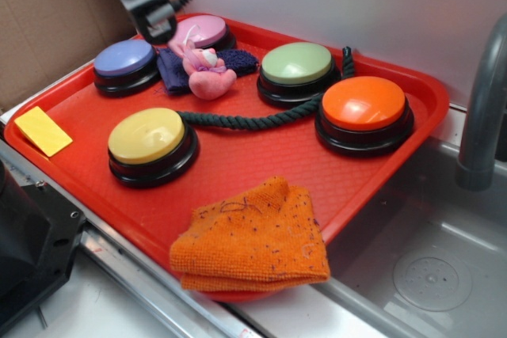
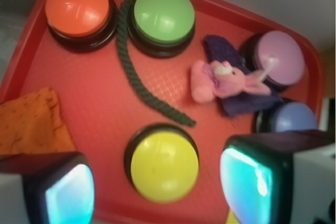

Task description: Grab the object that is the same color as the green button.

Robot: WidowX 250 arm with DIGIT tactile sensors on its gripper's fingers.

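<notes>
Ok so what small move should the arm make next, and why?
Probably travel toward the green rope and lower over its middle: the gripper hangs open and empty above the tray, and the rope lies free between the green button and yellow button.

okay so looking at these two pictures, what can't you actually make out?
- Gripper: exterior view cuts it off at the top edge; the wrist view shows the fingers apart.
- Rope: part of it runs behind the orange button in the exterior view.
- Blue cloth: partly under the pink toy.
</notes>
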